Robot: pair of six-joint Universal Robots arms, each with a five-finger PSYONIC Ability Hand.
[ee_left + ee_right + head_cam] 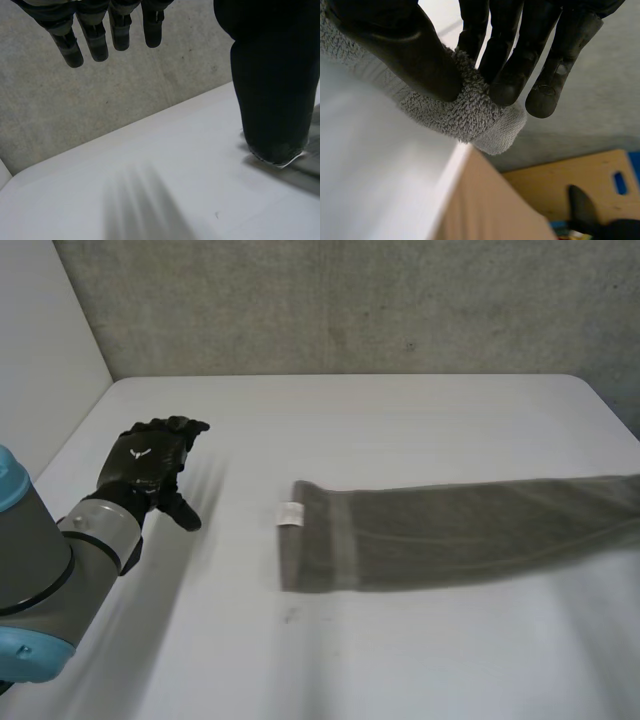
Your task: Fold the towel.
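Across the right half of the white worktop (400, 420) lies the towel (460, 535) — a long, narrow grey band, drawn out lengthwise, probably so one end can be carried over to the other. Right hand (512, 65): thumb and fingers pinch the towel's end at the worktop's edge, a grip suited to lifting it. Left hand (150, 465): fingers straight, holding nothing, hovering apart from the opposite end — likely ready to pin it. White label (291, 514) marks that end.
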